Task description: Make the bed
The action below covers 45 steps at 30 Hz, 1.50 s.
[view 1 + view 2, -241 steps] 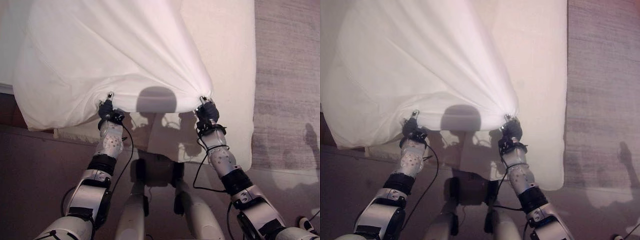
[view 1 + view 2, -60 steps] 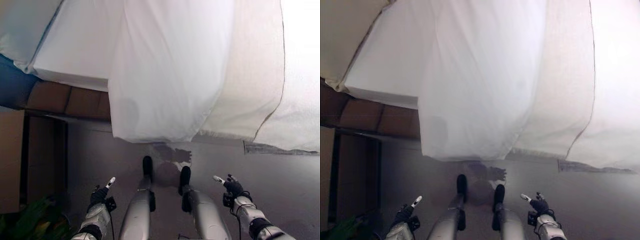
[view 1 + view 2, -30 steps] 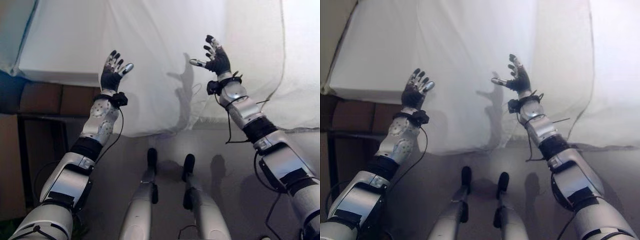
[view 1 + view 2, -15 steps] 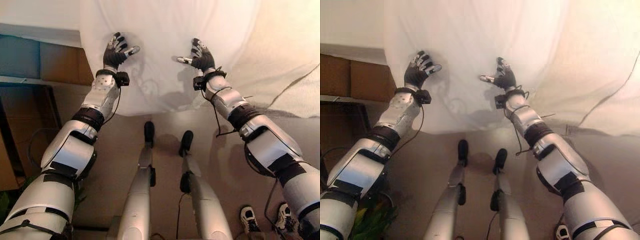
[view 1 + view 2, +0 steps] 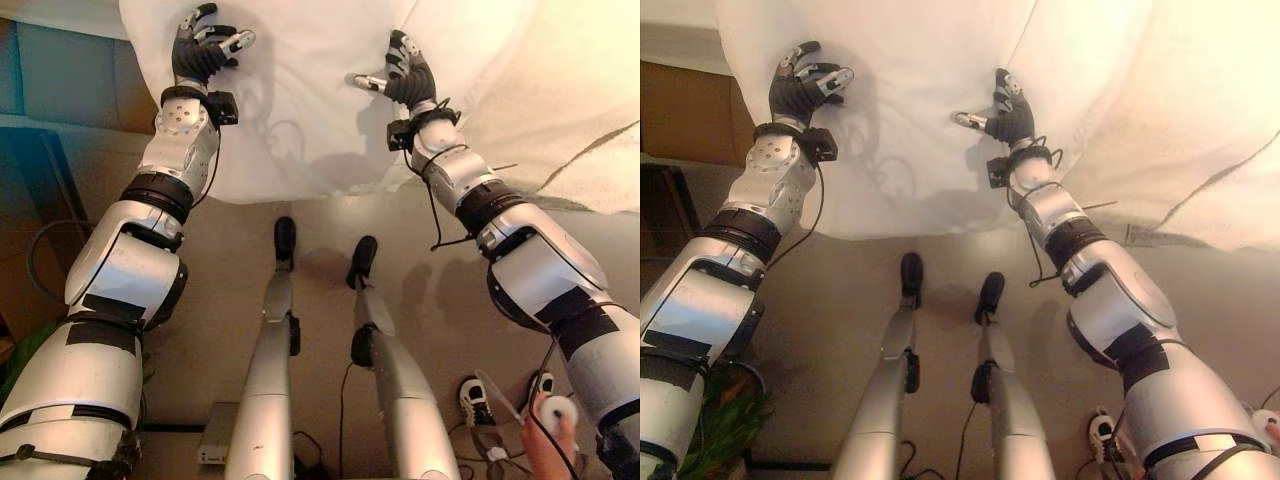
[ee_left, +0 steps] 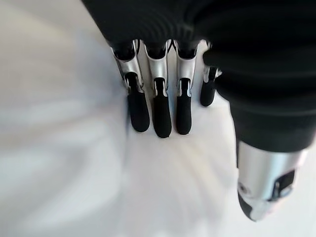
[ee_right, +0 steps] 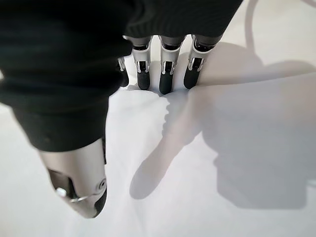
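A: What's hidden or cut off here?

B: Most of the bed [image 5: 60,15] — just a strip of its pale edge shows at the upper left, and the rest runs out past the top of the head views. The white sheet [image 5: 300,120] hangs over that edge toward the floor [image 5: 200,300], so whatever lies beneath it is covered. To the right a second, cream-coloured cover [image 5: 580,90] is draped alongside and is cut off as well.

A: And the robot hands?

B: Two, both raised against the sheet. The left robot hand [image 5: 200,50] is near the sheet's left border, its fingers [image 6: 155,111] loosely bent with the dark tips resting on the cloth and the thumb held apart. It is not closed on any fold. The right robot hand [image 5: 405,75] is over to the right on the same sheet, its fingers [image 7: 165,74] nearly straight, tips touching the fabric and thumb out to the side, gripping nothing.

A: Anything else to count?

B: One sheet and one cream cover. At the lower right corner of the left eye view there are two shoes [image 5: 475,400] on the floor and a person's hand [image 5: 550,440] holding something small and white — I can't make out what it is. A small grey box [image 5: 215,440] lies on the floor at the bottom
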Motion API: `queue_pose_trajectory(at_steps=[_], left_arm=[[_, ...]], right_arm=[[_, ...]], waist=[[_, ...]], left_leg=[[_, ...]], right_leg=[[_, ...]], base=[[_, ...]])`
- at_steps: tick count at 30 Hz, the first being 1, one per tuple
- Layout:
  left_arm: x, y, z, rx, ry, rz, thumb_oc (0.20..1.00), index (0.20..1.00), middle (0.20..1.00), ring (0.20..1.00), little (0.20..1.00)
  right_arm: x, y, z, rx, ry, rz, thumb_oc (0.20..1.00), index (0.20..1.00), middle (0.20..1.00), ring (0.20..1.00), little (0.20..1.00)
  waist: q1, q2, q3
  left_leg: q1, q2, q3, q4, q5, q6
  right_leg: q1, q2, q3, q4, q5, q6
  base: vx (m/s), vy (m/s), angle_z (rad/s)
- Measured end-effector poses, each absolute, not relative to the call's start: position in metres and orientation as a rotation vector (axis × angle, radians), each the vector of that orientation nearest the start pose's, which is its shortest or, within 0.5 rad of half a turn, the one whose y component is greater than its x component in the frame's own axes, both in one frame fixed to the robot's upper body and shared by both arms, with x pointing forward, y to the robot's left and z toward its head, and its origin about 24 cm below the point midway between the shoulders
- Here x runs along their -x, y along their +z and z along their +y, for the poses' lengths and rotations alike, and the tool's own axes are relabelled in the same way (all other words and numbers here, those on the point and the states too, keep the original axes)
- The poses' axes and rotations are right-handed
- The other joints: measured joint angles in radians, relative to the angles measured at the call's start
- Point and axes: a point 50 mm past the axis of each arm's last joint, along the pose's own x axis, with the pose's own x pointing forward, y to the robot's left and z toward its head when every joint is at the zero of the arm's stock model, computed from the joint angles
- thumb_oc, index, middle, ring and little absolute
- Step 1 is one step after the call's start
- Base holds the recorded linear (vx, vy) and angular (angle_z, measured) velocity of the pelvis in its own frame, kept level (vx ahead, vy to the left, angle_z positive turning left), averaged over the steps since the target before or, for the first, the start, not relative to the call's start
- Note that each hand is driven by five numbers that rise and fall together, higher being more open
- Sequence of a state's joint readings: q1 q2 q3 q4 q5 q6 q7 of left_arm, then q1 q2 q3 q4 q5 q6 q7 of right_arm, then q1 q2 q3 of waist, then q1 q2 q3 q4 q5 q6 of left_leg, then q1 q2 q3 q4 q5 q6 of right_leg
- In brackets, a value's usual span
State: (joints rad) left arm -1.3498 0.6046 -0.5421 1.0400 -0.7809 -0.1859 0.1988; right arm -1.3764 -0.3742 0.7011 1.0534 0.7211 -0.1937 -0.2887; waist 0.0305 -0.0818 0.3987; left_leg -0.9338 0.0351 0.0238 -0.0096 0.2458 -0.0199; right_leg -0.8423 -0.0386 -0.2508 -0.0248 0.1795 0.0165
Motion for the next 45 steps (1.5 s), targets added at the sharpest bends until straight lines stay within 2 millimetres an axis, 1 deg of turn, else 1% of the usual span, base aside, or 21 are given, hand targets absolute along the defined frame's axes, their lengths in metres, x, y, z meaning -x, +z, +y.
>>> queue_pose_trajectory(at_steps=[4,7,10,13,15,16,18,19,20,22,25,26,30,32,34,35,36,38,40,41,45], left_arm=[[-0.412,0.269,0.219,-0.129,0.18,-0.365,1.0,1.0,1.0,1.0,1.0],[-0.41,0.243,0.232,-0.118,0.212,-0.309,1.0,1.0,1.0,1.0,1.0],[-0.402,0.193,0.254,-0.107,0.276,-0.171,1.0,1.0,1.0,1.0,1.0],[-0.393,0.155,0.271,-0.162,0.329,-0.037,1.0,1.0,1.0,1.0,1.0],[-0.377,0.119,0.289,-0.136,0.388,0.073,1.0,1.0,1.0,1.0,1.0],[-0.372,0.11,0.293,-0.12,0.407,0.096,1.0,1.0,1.0,1.0,1.0],[-0.356,0.076,0.3,-0.092,0.461,0.195,1.0,1.0,1.0,1.0,1.0],[-0.346,0.055,0.299,-0.097,0.476,0.262,1.0,1.0,1.0,1.0,1.0],[-0.342,0.047,0.295,-0.101,0.477,0.28,1.0,1.0,1.0,1.0,1.0],[-0.325,0.018,0.29,-0.138,0.475,0.361,1.0,1.0,1.0,1.0,1.0],[-0.307,-0.011,0.277,-0.138,0.442,0.434,1.0,1.0,1.0,1.0,1.0],[-0.298,-0.024,0.272,-0.132,0.431,0.475,1.0,1.0,1.0,1.0,1.0],[-0.282,-0.045,0.261,-0.16,0.369,0.538,1.0,1.0,1.0,1.0,1.0],[-0.267,-0.065,0.245,-0.182,0.301,0.601,1.0,1.0,1.0,1.0,1.0],[-0.242,-0.088,0.232,-0.229,0.21,0.683,1.0,1.0,1.0,1.0,1.0],[-0.235,-0.093,0.231,-0.241,0.192,0.703,1.0,1.0,1.0,1.0,1.0],[-0.224,-0.1,0.228,-0.275,0.159,0.733,1.0,1.0,1.0,1.0,1.0],[-0.207,-0.109,0.23,-0.373,0.112,0.772,1.0,1.0,1.0,1.0,1.0],[-0.192,-0.117,0.232,-0.407,0.098,0.812,1.0,1.0,1.0,1.0,1.0],[-0.173,-0.127,0.237,-0.383,0.129,0.875,1.0,1.0,1.0,1.0,1.0],[-0.126,-0.147,0.242,-0.393,0.132,1.05,1.0,1.0,1.0,1.0,1.0]], right_arm=[[-0.421,0.248,-0.113,0.269,0.016,-0.353,1.0,1.0,1.0,1.0,1.0],[-0.419,0.23,-0.115,0.246,0.027,-0.324,1.0,1.0,1.0,1.0,1.0],[-0.415,0.187,-0.125,0.259,0.024,-0.218,1.0,1.0,1.0,1.0,1.0],[-0.409,0.152,-0.134,0.272,0.016,-0.114,1.0,1.0,1.0,1.0,1.0],[-0.4,0.116,-0.144,0.249,-0.003,-0.001,1.0,1.0,1.0,1.0,1.0],[-0.396,0.106,-0.147,0.247,-0.008,0.027,1.0,1.0,1.0,1.0,1.0],[-0.381,0.071,-0.161,0.317,-0.03,0.109,1.0,1.0,1.0,1.0,1.0],[-0.367,0.046,-0.171,0.383,-0.04,0.176,1.0,1.0,1.0,1.0,1.0],[-0.362,0.038,-0.176,0.436,-0.037,0.19,1.0,1.0,1.0,1.0,1.0],[-0.336,-0.001,-0.193,0.534,-0.049,0.322,1.0,1.0,1.0,1.0,1.0],[-0.301,-0.04,-0.202,0.57,-0.036,0.45,1.0,1.0,1.0,1.0,1.0],[-0.283,-0.057,-0.206,0.591,-0.019,0.514,1.0,1.0,1.0,1.0,1.0],[-0.262,-0.077,-0.215,0.588,-0.032,0.616,1.0,1.0,1.0,1.0,1.0],[-0.24,-0.093,-0.22,0.577,-0.038,0.7,1.0,1.0,1.0,1.0,1.0],[-0.219,-0.107,-0.223,0.529,-0.046,0.771,1.0,1.0,1.0,1.0,1.0],[-0.211,-0.112,-0.223,0.515,-0.049,0.794,1.0,1.0,1.0,1.0,1.0],[-0.196,-0.12,-0.225,0.512,-0.041,0.838,1.0,1.0,1.0,1.0,1.0],[-0.179,-0.128,-0.227,0.474,-0.051,0.894,1.0,1.0,1.0,1.0,1.0],[-0.167,-0.134,-0.229,0.465,-0.056,0.937,1.0,1.0,1.0,1.0,1.0],[-0.159,-0.138,-0.231,0.451,-0.069,0.968,1.0,1.0,1.0,1.0,1.0],[-0.137,-0.146,-0.237,0.439,-0.071,1.052,1.0,1.0,1.0,1.0,1.0]], waist=[[-0.016,-0.007,-0.02],[-0.018,-0.007,-0.02],[-0.02,-0.008,-0.019],[-0.024,-0.009,-0.015],[-0.037,-0.023,0.01],[-0.041,-0.026,0.02],[-0.043,-0.036,0.047],[-0.044,-0.038,0.05],[-0.04,-0.038,0.062],[-0.038,-0.039,0.098],[-0.034,-0.037,0.101],[-0.035,-0.037,0.092],[-0.038,-0.026,0.097],[-0.032,-0.011,0.105],[-0.017,0.014,0.104],[-0.018,0.023,0.091],[-0.016,0.039,0.046],[-0.017,0.069,0.009],[-0.019,0.083,-0.042],[-0.016,0.092,-0.076],[-0.019,0.091,-0.175]], left_leg=[[0.002,-0.009,0.0,0.001,0.0,0.0],[0.006,-0.01,0.002,0.001,0.0,0.0],[0.026,-0.01,0.002,0.0,0.0,0.0],[0.037,-0.006,0.0,0.001,0.0,0.0],[0.062,-0.004,0.0,0.002,0.0,0.0],[0.071,-0.004,0.0,0.002,-0.002,-0.002],[0.1,-0.005,0.001,0.002,-0.007,-0.008],[0.108,-0.006,0.002,0.004,-0.009,-0.011],[0.121,-0.006,0.001,0.005,-0.009,-0.01],[0.189,-0.009,-0.003,0.006,-0.013,-0.015],[0.29,-0.014,-0.002,0.001,-0.02,-0.023],[0.328,-0.016,-0.001,0.009,-0.037,-0.039],[0.436,-0.017,0.001,0.005,-0.046,-0.027],[0.549,-0.017,0.003,-0.02,-0.043,-0.029],[0.684,-0.013,0.003,-0.064,-0.052,-0.025],[0.704,-0.012,0.003,-0.072,-0.051,-0.025],[0.708,-0.01,0.002,-0.07,-0.053,-0.024],[0.745,-0.005,0.005,-0.079,-0.054,-0.024],[0.751,-0.003,0.011,-0.08,-0.06,-0.017],[0.783,0.0,0.029,-0.079,-0.069,-0.021],[0.867,0.004,0.056,-0.08,-0.104,-0.023]], right_leg=[[0.004,-0.01,0.003,0.0,-0.001,0.001],[0.006,-0.011,0.007,0.001,0.0,0.0],[0.023,-0.01,0.013,0.0,-0.001,0.002],[0.035,-0.006,0.014,0.001,-0.002,0.002],[0.056,-0.005,0.019,0.008,-0.006,0.006],[0.064,-0.005,0.02,0.011,-0.009,0.008],[0.081,-0.008,0.023,0.028,-0.017,0.012],[0.086,-0.007,0.024,0.04,-0.022,0.01],[0.095,-0.012,0.024,0.051,-0.026,0.007],[0.152,-0.019,0.022,0.083,-0.049,0.005],[0.235,-0.029,0.02,0.117,-0.075,0.01],[0.269,-0.035,0.024,0.131,-0.09,0.015],[0.37,-0.038,0.027,0.143,-0.103,0.011],[0.479,-0.036,0.021,0.123,-0.108,0.013],[0.611,-0.03,0.019,0.083,-0.108,0.016],[0.632,-0.029,0.016,0.071,-0.108,0.017],[0.64,-0.029,0.012,0.064,-0.113,0.016],[0.695,-0.021,0.001,0.026,-0.109,0.021],[0.705,-0.018,-0.001,0.012,-0.108,0.021],[0.74,-0.016,0.005,-0.006,-0.105,0.021],[0.832,-0.007,0.022,-0.055,-0.1,0.019]], base=[[-0.01,0.026,0.04],[-0.01,0.023,-0.01],[-0.04,0.003,-0.03],[-0.03,0.003,-0.01],[-0.04,0.021,-0.01],[-0.04,0.029,-0.03],[-0.05,0.009,-0.04],[-0.03,-0.004,-0.02],[-0.03,0.023,0.05],[-0.02,0.045,0.09],[-0.01,0.023,0.05],[0.0,0.0,0.0],[-0.01,0.002,0.01],[0.01,-0.018,0.05],[0.11,-0.05,-0.04],[0.08,-0.053,0.02],[0.08,-0.053,0.08],[0.07,-0.046,0.08],[0.07,-0.038,-0.08],[0.08,-0.035,-0.26],[0.07,-0.028,-0.22]])
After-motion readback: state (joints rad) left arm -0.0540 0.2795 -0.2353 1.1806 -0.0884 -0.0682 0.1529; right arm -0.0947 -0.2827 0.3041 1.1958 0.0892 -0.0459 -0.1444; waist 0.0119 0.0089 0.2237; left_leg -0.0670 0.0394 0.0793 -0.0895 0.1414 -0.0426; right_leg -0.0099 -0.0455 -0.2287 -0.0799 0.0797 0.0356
